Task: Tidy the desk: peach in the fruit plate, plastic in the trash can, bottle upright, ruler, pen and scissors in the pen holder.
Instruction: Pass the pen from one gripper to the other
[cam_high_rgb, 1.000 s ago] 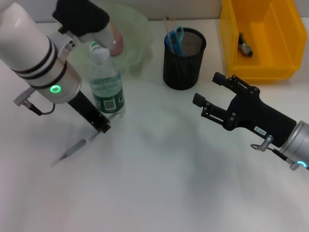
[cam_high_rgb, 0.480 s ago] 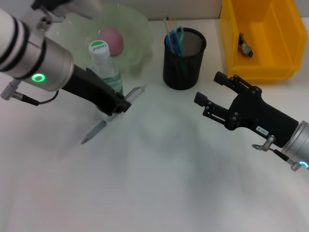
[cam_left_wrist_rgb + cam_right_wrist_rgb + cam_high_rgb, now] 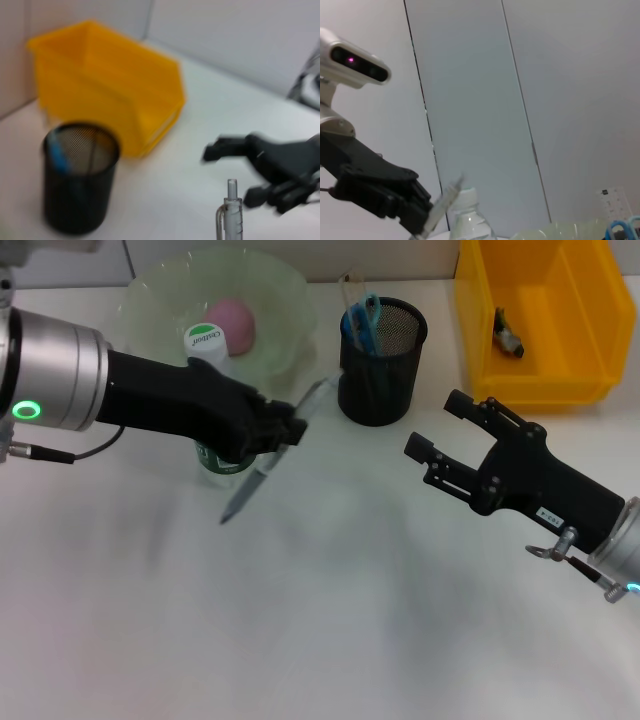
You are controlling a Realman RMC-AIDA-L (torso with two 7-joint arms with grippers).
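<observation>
My left gripper (image 3: 283,430) is shut on a clear grey pen (image 3: 272,453) and holds it slanted above the table, left of the black mesh pen holder (image 3: 381,363). The pen's upper end also shows in the left wrist view (image 3: 229,217). Blue scissors (image 3: 362,318) and a clear ruler (image 3: 350,288) stand in the holder. The water bottle (image 3: 207,348) stands upright behind my left arm, mostly hidden. A pink peach (image 3: 231,319) lies in the green fruit plate (image 3: 282,290). My right gripper (image 3: 440,432) is open and empty, right of the holder.
A yellow bin (image 3: 541,322) at the back right holds a small dark object (image 3: 509,334). The holder (image 3: 80,183) and the bin (image 3: 109,101) also show in the left wrist view, with my right gripper (image 3: 260,167) beyond the pen.
My left gripper has carried the pen up and to the right, from beside the bottle toward the pen holder. The right arm has barely moved.
</observation>
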